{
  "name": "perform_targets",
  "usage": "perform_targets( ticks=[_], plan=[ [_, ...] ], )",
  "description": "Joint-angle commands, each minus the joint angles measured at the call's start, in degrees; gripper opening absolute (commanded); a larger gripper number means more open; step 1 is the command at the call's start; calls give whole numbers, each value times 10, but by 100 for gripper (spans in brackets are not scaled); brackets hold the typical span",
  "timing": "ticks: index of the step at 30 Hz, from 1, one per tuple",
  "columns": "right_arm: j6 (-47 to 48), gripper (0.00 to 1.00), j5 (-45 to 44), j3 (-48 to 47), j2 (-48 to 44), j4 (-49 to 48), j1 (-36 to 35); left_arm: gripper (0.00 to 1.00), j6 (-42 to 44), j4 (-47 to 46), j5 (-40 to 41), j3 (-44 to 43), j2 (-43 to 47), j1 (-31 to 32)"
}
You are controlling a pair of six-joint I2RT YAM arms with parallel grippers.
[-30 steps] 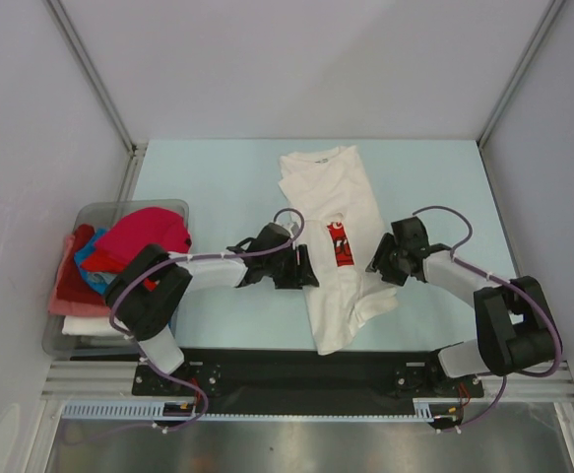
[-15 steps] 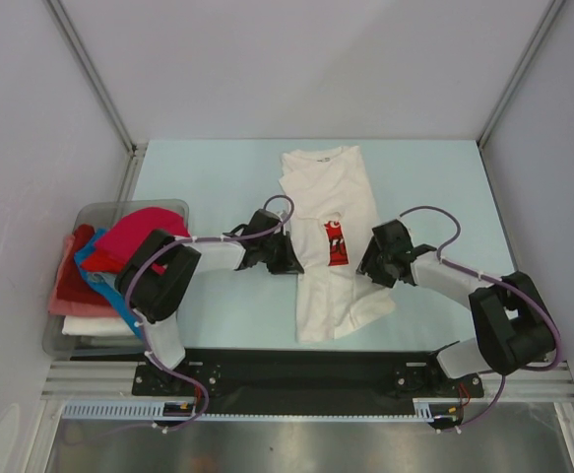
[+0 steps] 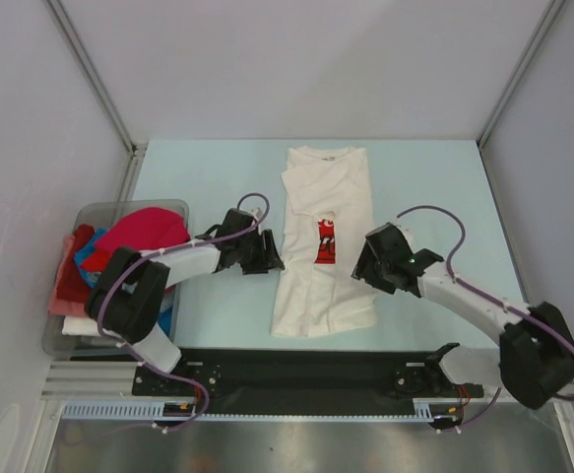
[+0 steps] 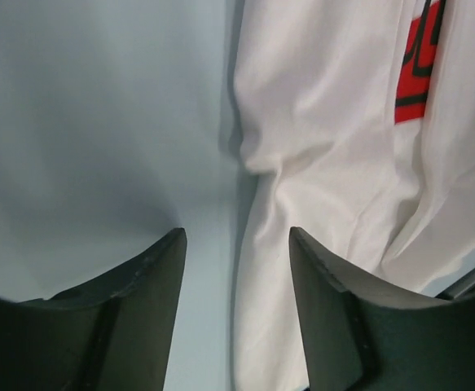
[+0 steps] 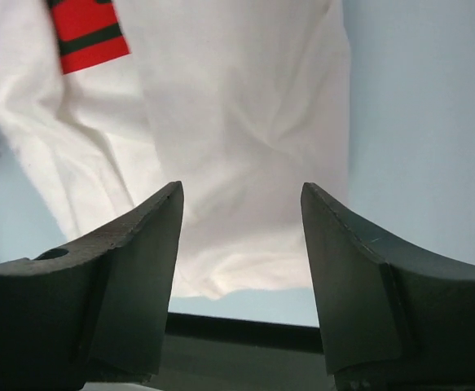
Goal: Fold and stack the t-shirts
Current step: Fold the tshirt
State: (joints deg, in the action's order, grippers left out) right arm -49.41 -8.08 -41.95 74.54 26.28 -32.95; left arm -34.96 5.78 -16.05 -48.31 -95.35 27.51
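You're mid-fold: the white cotton t-shirt with red chest print (image 3: 324,197) lies narrowed lengthwise. Left gripper (image 3: 273,260) at its 9 o'clock and right gripper (image 3: 358,270) at 3 are both spread and empty. Next, probably: pinch the hem and fold toward 12.

T-shirt (image 3: 311,296) flat on table (image 3: 198,177) centre; bin (image 3: 119,205) of heaped tees (image 3: 144,232) at left edge.

White tee (image 3: 326,187), its chest print (image 3: 326,241) red with dark markings. Table (image 3: 198,177) is pale blue. Clear grey bin (image 3: 119,205) holds magenta-red tee (image 3: 144,232), blue tee (image 3: 95,271), pink tee (image 3: 65,286); my left claw (image 4: 235,232) is black.
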Motion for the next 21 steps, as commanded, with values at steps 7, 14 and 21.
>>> perform_targets(
  ticks=[7, 14, 21],
  plan=[
    [-28, 59, -53, 64, -195, 162, -40, 61, 4, 54, 22, 123, 215, 35],
    [-68, 52, -56, 122, -228, 170, -74, 57, -23, 78, 36, 176, 289, 94],
    [-62, 49, -71, 127, -179, 130, -75, 54, -36, 64, 26, 209, 298, 112]
  ],
)
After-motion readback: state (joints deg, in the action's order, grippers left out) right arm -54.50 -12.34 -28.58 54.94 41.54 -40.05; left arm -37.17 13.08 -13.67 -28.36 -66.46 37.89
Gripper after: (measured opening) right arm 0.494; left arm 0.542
